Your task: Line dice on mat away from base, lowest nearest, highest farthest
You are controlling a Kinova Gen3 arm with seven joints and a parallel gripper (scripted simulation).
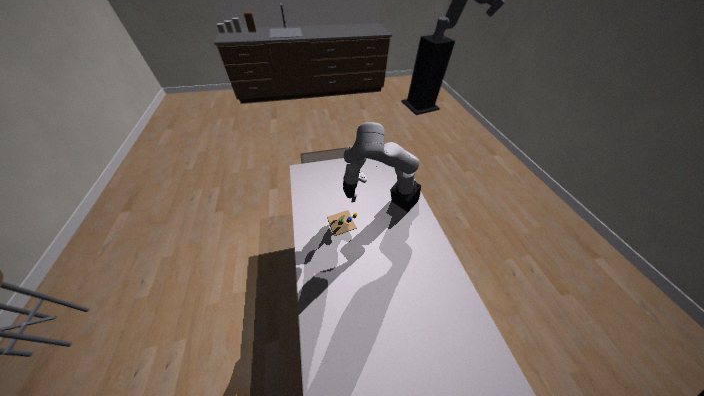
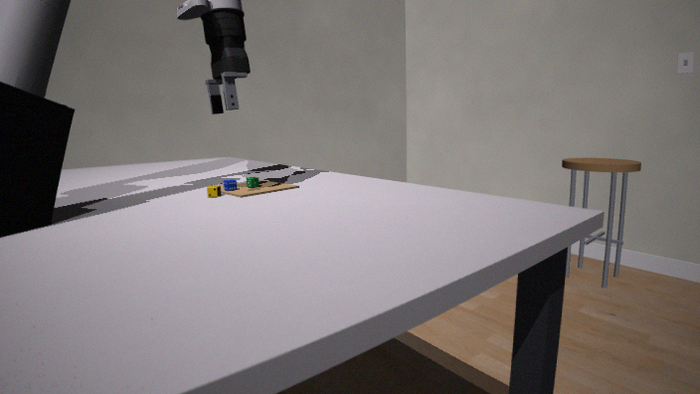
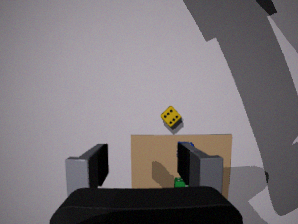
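A tan mat lies flat on the white table; it also shows in the overhead view and in the wrist view. A green die and a blue die sit on the mat, the blue one near its edge. A yellow die sits on the table just off the mat; in the wrist view it shows six pips. In the wrist view the right finger hides most of the blue and green dice. My gripper is open and empty, high above the table, apart from the dice; it also shows in the wrist view.
The arm's black base stands on the table at the left. A wooden stool stands on the floor beyond the table's right end. The table's edge runs across the front right.
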